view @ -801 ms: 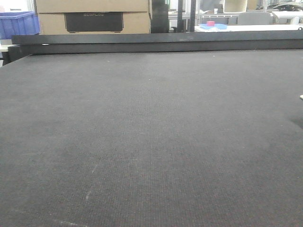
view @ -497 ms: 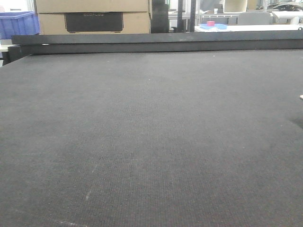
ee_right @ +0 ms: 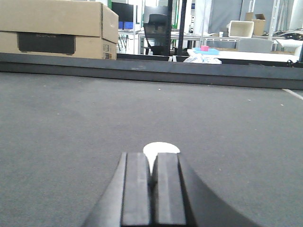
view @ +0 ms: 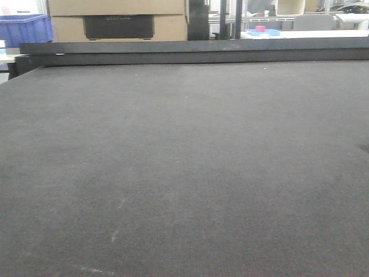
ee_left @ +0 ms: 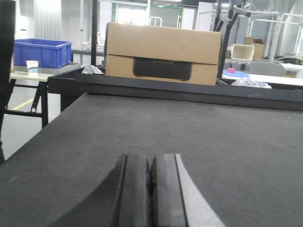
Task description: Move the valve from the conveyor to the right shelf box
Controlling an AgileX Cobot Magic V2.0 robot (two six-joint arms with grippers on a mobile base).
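Above the conveyor (view: pixel 184 161), left gripper (ee_left: pixel 150 163) and right gripper (ee_right: pixel 152 165) are both pressed closed; a white round object (ee_right: pixel 163 147) shows at the right's tips, hold unclear.

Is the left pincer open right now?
No, the left pincer has its two fingers pressed together over the conveyor, with no gap showing between them.
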